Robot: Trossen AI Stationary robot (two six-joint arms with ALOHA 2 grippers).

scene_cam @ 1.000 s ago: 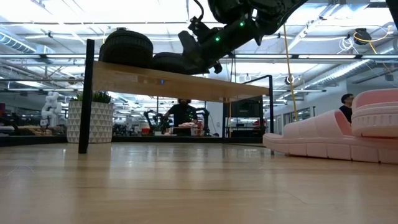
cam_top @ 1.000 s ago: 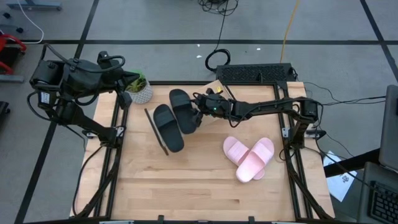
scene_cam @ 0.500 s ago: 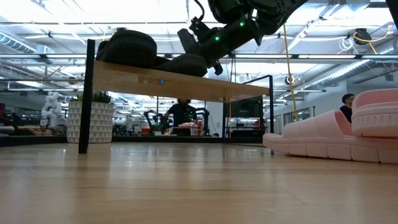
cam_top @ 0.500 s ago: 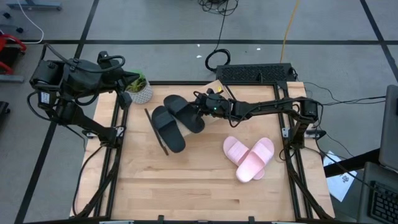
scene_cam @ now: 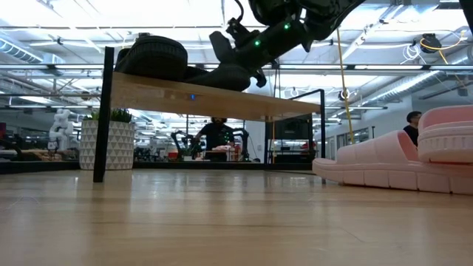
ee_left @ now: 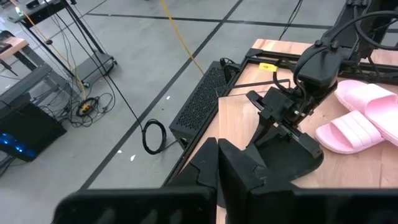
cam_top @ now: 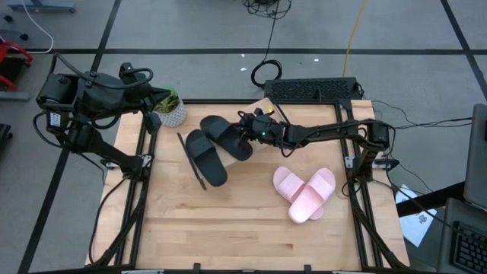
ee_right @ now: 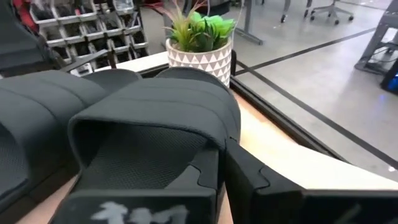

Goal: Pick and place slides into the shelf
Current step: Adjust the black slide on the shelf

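- Overhead view first: I used the shelf [cam_top: 199,169] as my landmark, a long wooden rack lying slantwise across the table's far half. One black slide [cam_top: 205,155] lay flat on it. The second black slide [cam_top: 227,137] lay just beside that one, on the side away from the left arm, its long axis skewed across its mate's. My right gripper [cam_top: 245,137] sat at that slide's side edge, the slide already lying on the shelf. The pink pair [cam_top: 305,192] lay crossed on the bare table, well apart from the shelf on the right arm's side. My left gripper [cam_top: 149,93] waited off the shelf's far end beside the potted plant [cam_top: 170,109]; I could not tell its finger state.
- Low view: the shelf's board [scene_cam: 199,96] stood raised, both black slides on top, the right gripper [scene_cam: 247,63] angled down onto the farther one.
- Left wrist view: I saw the right gripper [ee_left: 273,124] meeting the black slide [ee_left: 292,155], with a pink slide [ee_left: 348,130] beyond.
- Right wrist view: my fingers were closed on the black slide's [ee_right: 155,118] edge, strap toward the plant [ee_right: 200,40].
- My judgement: the right arm was far nearer; straightening that slide alongside its mate was what the next move turned on.
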